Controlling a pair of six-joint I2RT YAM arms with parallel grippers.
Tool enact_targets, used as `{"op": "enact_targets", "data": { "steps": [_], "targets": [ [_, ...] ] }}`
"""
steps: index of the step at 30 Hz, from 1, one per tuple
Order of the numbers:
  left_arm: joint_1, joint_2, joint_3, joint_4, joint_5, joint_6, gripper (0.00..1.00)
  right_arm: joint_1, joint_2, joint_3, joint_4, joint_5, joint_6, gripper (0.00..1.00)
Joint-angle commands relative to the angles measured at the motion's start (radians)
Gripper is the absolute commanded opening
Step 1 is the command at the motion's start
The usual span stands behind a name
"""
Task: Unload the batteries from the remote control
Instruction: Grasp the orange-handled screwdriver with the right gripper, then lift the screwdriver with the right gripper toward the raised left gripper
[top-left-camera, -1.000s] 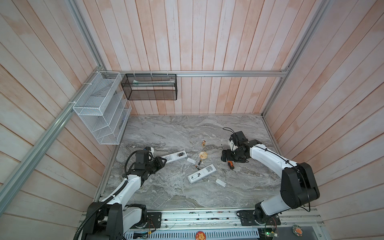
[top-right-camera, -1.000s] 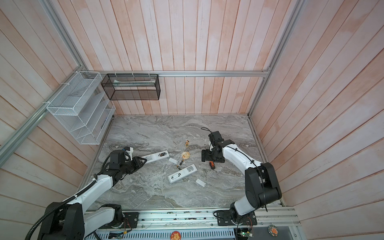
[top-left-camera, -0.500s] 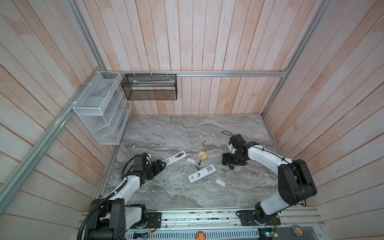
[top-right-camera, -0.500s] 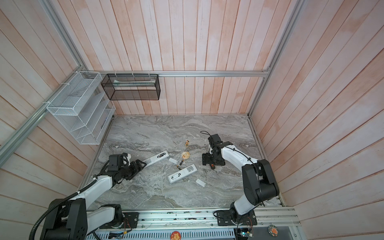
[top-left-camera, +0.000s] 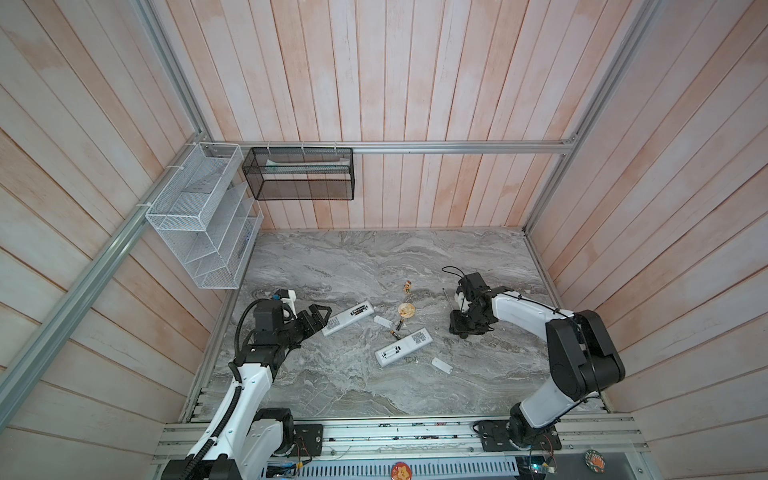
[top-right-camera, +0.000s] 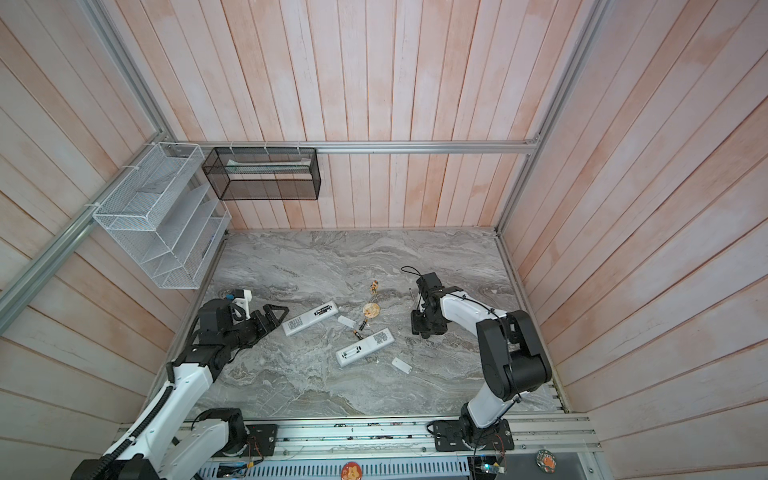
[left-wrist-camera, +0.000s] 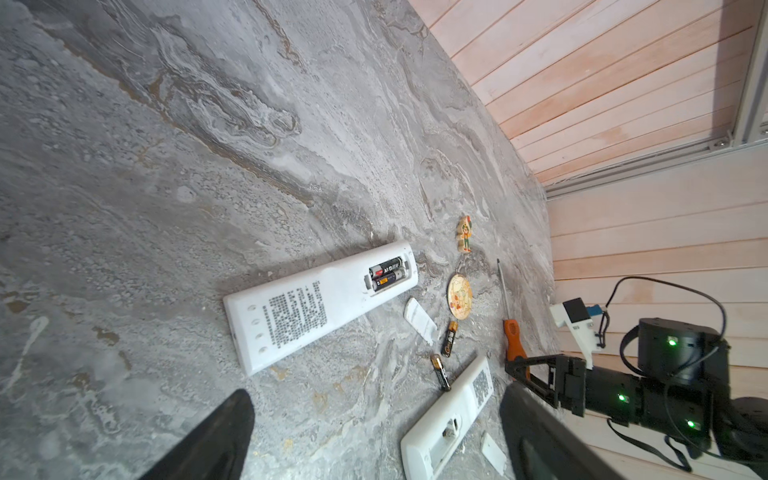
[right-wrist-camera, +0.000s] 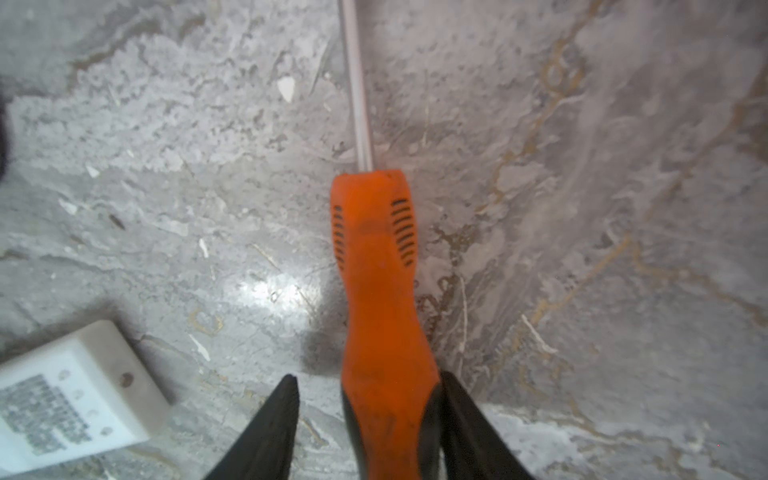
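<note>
Two batteries (left-wrist-camera: 386, 273) still sit in the remote (left-wrist-camera: 320, 305), two lie loose on the worktop (left-wrist-camera: 166, 166) nearby; left tool (top-left-camera: 326, 319) just let go, now wide, right tool (right-wrist-camera: 369, 376) is narrowing round the screwdriver (right-wrist-camera: 374, 249) (grip unclear), so prying's probably next.

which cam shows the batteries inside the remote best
The left wrist view: two batteries lie plainly in the open compartment of the remote. In both top views they are just a dark speck; the right wrist view misses them.

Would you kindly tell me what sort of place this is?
Probably a robot lab cell, not a home: a left arm and right arm bolted to a metal rail, a marble-look tabletop enclosed by plank walls.
</note>
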Motion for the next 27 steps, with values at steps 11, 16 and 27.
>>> {"op": "enact_targets", "data": {
  "steps": [11,16,27],
  "targets": [
    [0.004,0.023,0.013,0.173,0.252,-0.047,1.0,0.021,-0.134,-0.008,0.026,-0.058,-0.05,0.16],
    [0.0,0.062,0.014,0.377,0.455,-0.149,1.0,0.176,-0.266,0.031,0.06,-0.167,-0.122,0.16],
    [-0.072,0.116,0.066,0.56,0.555,-0.244,1.0,0.438,-0.254,0.205,0.11,-0.427,-0.125,0.14]
  ]
}}
